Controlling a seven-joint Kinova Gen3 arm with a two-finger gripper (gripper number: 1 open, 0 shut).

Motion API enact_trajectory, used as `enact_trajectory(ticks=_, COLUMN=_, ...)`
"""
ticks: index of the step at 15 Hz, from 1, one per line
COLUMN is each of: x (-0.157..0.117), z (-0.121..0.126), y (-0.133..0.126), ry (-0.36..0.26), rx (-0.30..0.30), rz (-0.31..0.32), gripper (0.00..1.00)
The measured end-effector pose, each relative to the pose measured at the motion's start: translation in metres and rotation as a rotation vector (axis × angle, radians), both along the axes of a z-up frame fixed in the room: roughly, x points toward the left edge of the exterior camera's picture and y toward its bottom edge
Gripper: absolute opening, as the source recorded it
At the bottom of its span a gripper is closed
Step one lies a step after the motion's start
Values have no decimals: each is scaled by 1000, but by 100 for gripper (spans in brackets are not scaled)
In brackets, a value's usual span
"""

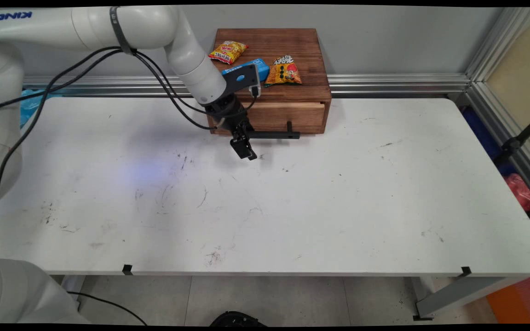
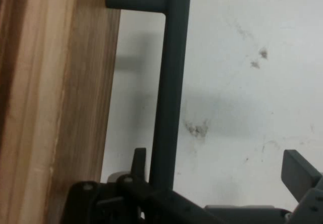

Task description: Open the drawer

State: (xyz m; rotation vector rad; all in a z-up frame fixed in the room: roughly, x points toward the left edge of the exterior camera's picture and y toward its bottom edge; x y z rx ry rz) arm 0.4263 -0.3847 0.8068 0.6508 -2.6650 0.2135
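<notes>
The tool point(image 1: 245, 149) hangs open at the drawer's black bar handle point(image 1: 276, 135), one finger point(image 2: 139, 166) just beside the bar and the other well clear, gripping nothing. The handle stands off the wooden box point(image 1: 292, 50) on short posts, leaving room behind it. Two glossy snack packets point(image 1: 283, 70) and a small blue carton lie on the box's flat top, which sits on the scuffed white worktop point(image 1: 338, 207).

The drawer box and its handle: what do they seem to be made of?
The box looks like stained brown wood, matte, with visible grain. Its handle is a smooth matte black bar, probably painted metal, though plastic is possible.
</notes>
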Motion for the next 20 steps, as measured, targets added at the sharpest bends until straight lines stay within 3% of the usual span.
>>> enact_trajectory(ticks=20, x=-21, z=10, y=47, ry=38, rx=41, rz=-28, gripper=100)
